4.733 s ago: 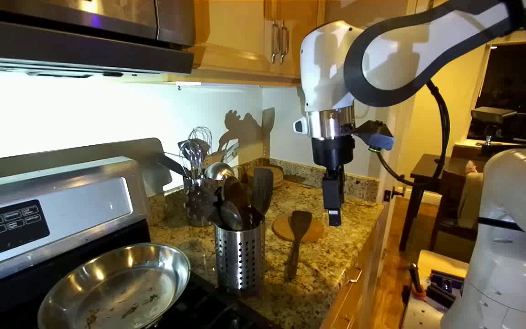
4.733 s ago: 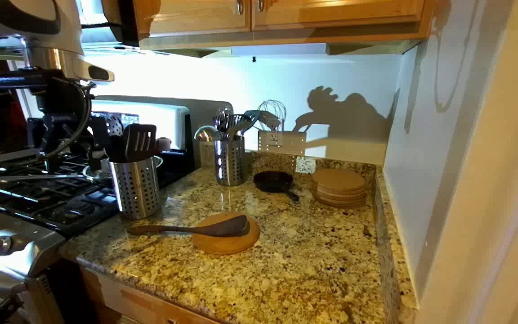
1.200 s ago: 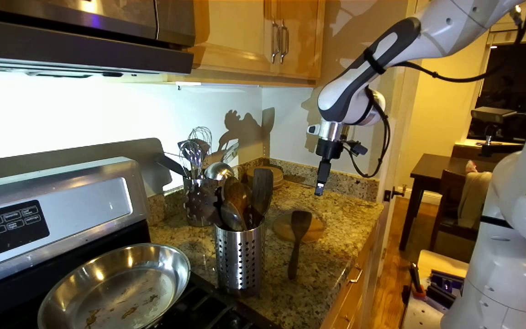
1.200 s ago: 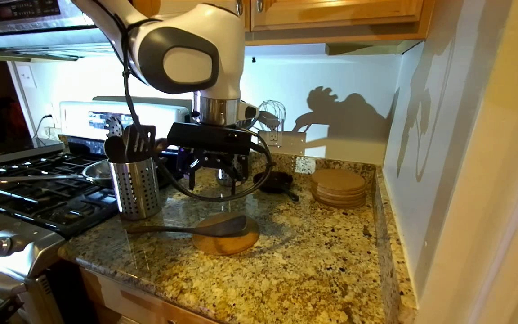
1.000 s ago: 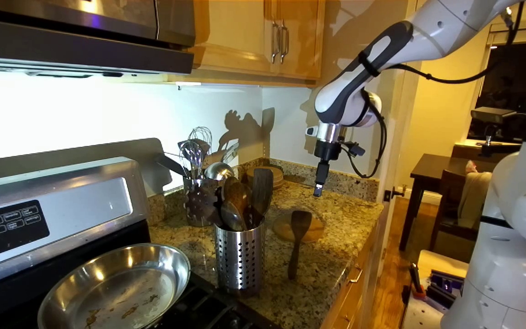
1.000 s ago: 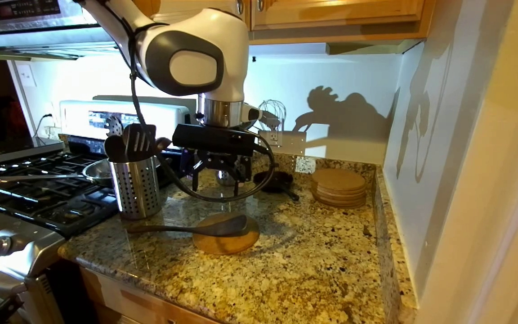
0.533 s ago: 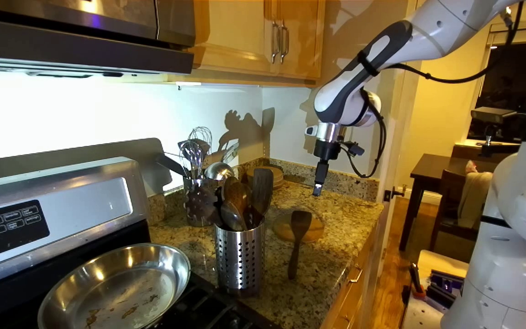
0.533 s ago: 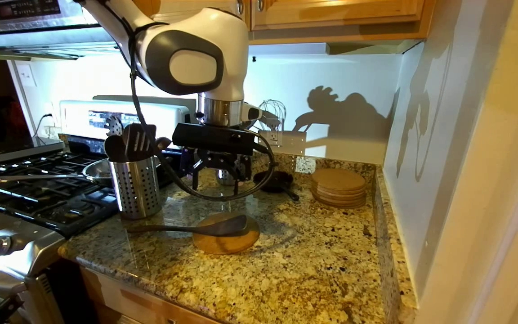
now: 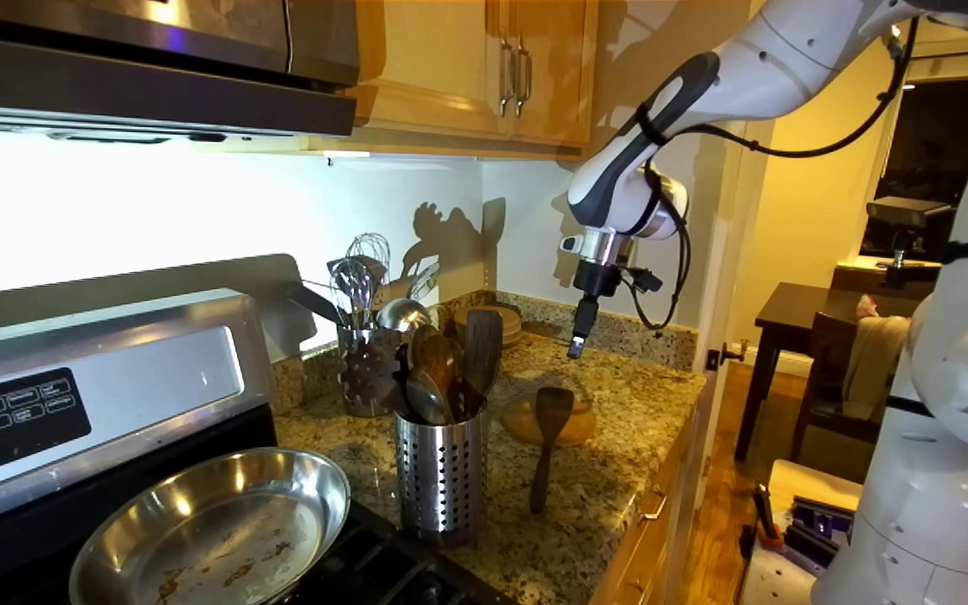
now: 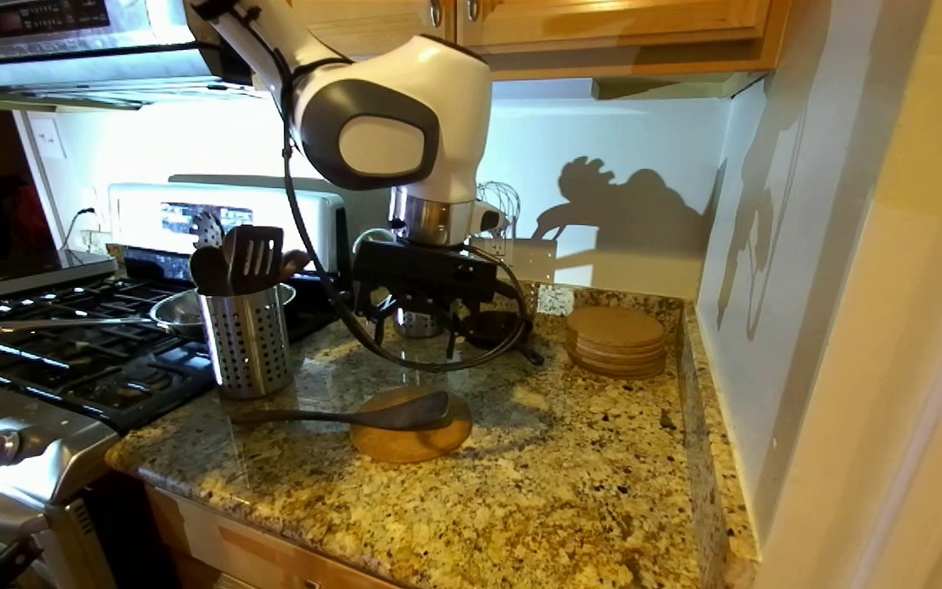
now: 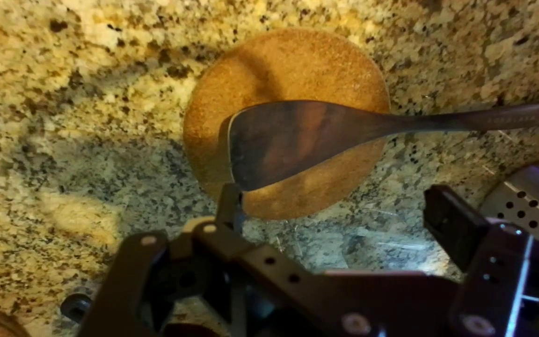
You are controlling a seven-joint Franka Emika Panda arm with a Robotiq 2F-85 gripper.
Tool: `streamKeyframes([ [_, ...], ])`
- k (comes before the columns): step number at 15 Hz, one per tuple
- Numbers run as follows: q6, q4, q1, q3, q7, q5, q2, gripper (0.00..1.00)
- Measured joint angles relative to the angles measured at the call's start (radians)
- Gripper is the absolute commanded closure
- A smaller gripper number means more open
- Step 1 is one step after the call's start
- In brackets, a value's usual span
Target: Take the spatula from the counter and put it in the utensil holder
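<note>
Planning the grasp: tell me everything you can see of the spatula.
The spatula looks wooden, dark brown with a reddish streak on its broad, flat blade, narrowing to a slim handle with what looks like a hole near the end. The blade lies on a round tan disc; the handle juts past the rim over the counter. Whether its tip touches down is unclear. The open gripper hangs clear of it.

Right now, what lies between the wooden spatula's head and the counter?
A round tan disc on the counter; the wrist view shows the spatula's head lying across it.
</note>
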Motion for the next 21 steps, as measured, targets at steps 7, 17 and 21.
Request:
streamKeyframes([
  [7, 0.001, 0.103, -0.070, 0.070, -0.070, 0.063, 0.162, 0.00],
  [17, 0.000, 0.218, -0.174, 0.186, -0.079, 0.071, 0.344, 0.00],
  [21, -0.004, 0.252, -0.210, 0.215, -0.081, 0.072, 0.397, 0.00],
])
